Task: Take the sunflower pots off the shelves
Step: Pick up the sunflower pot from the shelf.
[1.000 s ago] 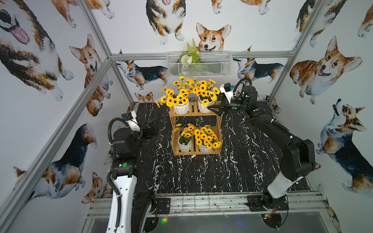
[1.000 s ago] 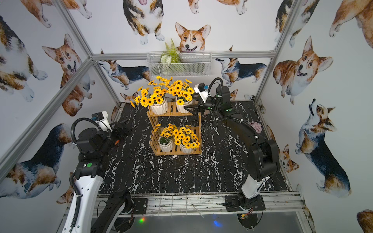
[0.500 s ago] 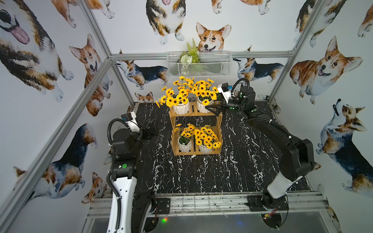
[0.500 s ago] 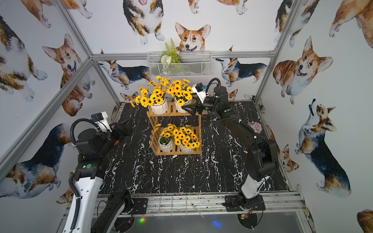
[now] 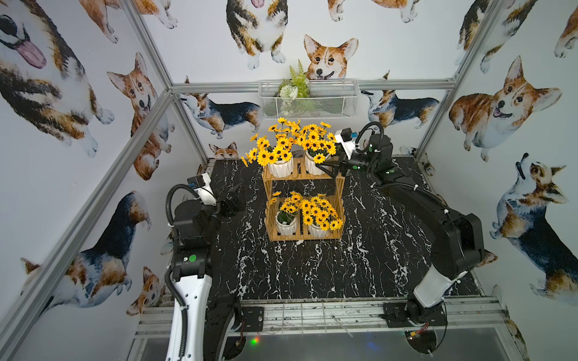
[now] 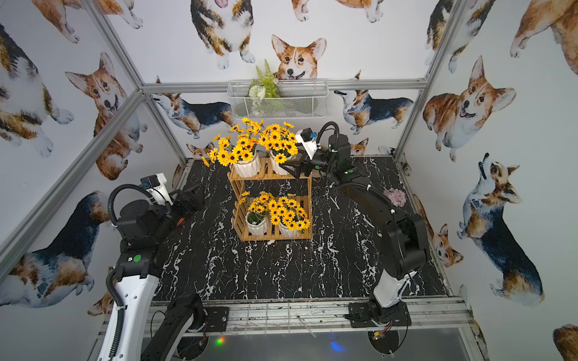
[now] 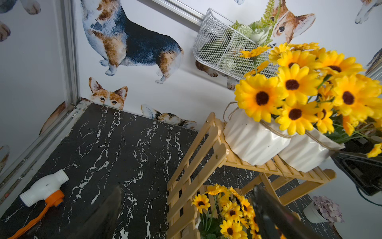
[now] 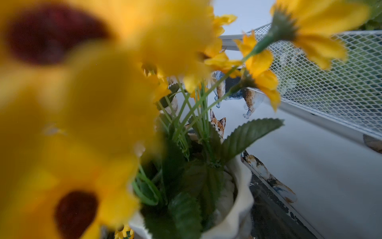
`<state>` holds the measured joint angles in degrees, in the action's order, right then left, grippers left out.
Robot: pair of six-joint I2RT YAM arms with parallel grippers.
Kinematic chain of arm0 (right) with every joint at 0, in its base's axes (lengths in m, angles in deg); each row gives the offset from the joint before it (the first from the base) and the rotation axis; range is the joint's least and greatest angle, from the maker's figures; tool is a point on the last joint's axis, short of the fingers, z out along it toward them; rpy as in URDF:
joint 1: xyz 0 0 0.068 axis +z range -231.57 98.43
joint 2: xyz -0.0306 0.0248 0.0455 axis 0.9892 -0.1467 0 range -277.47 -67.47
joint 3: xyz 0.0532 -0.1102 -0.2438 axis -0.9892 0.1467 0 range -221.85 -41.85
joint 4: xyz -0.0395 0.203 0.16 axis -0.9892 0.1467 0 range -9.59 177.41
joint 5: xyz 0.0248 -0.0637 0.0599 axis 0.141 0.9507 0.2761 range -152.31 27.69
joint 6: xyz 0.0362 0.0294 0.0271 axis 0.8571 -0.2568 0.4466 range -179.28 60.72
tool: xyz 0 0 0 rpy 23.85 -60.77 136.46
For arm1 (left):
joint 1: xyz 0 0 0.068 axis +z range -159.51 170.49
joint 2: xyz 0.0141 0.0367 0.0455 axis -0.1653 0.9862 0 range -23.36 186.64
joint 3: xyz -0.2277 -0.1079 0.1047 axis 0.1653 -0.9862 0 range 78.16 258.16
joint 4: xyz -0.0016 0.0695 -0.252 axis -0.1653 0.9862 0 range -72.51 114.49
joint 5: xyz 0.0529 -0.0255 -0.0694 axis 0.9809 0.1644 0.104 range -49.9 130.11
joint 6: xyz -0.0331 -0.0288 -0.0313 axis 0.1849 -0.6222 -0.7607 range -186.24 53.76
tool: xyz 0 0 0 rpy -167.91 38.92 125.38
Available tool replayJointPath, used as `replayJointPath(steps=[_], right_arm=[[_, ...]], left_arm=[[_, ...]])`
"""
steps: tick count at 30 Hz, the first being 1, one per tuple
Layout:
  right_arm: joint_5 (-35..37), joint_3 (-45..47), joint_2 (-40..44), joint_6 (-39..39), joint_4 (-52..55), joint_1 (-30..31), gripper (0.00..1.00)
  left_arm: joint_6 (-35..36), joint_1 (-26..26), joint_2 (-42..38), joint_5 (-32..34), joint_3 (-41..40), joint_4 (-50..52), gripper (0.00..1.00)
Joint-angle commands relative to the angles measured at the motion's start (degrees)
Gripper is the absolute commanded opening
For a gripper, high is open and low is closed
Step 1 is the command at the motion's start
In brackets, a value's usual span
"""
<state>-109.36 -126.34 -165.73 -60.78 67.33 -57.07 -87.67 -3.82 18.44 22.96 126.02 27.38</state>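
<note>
**Top views.** The shelves (image 5: pixel 301 178) are standing by the middle of the worktop's (image 5: pixel 281 268) far edge. They are carrying all four pots (image 5: pixel 286 225), two per tier, so none is off yet. The right gripper (image 5: pixel 323 167) is reaching in level from the right edge with its jaws spread. It is meeting the side of the upper pot (image 5: pixel 311 162) nearer that edge, low on the body and under the blooms, probably to spare the stems. Whether the pot is lying between the jaws cannot be told. The left gripper (image 6: pixel 192 195) is hovering released near the left edge, well apart from the shelves.

**Left wrist view.** Its spread fingers (image 7: pixel 268 215) are framing the shelves (image 7: pixel 196 165). The two upper pots are sitting side by side, a little apart.

**Right wrist view.** Blurred sunflowers are filling the frame. The pot's rim (image 8: pixel 244 196) is lying close below, and the basket (image 8: pixel 330 82) is hanging behind. The jaws are not showing here.
</note>
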Motion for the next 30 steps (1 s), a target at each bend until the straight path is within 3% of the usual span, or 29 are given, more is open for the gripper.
replayJointPath(steps=[1,30], right_arm=[[-0.15,-0.68,-0.53,-0.18,-2.88,0.39,1.00],[0.12,-3.65,-3.35,0.25,-3.66,1.24,1.00]], left_arm=[[-0.13,0.11,-0.24,0.23,0.48,-0.40,1.00],[0.08,0.09,-0.84,0.62,0.44,0.04,1.00]])
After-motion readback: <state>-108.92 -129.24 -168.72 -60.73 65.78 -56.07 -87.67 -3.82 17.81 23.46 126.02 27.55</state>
